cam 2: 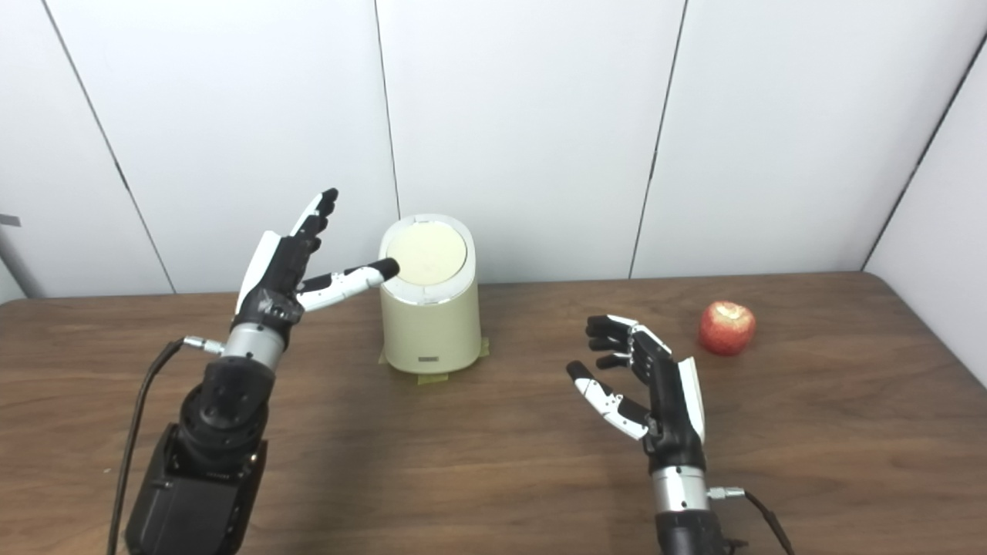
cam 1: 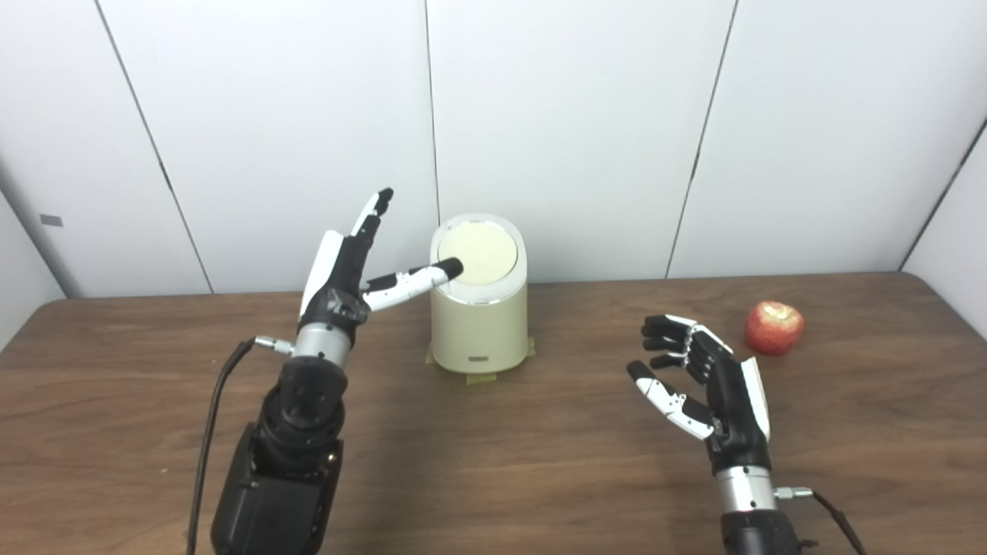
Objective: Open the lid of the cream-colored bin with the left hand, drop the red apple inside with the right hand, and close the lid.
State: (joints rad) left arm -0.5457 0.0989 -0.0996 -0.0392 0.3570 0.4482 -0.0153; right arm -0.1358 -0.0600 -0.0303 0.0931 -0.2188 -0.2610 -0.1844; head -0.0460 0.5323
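Wood-grain worktop [cam 1: 493,462] fills the frame beneath white wall panels [cam 1: 570,116]. Toward the far edge stands the cream-colored bin [cam 1: 480,324], its lid [cam 1: 477,251] down, yellow tape [cam 1: 480,377] at its base. The left hand [cam 1: 345,270], fingers spread and empty, reaches its thumb to the lid's rim. Near the far right corner lies the red apple [cam 1: 773,327]; the right hand [cam 1: 705,385] hovers beside it, fingers loosely curled, empty. Both eye views show a small grey tag [cam 1: 51,220] on the wall.

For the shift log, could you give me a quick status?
Left hand open, thumb at bin lid, lid closed. Right hand loosely curled, empty. Apple on table, path clear.
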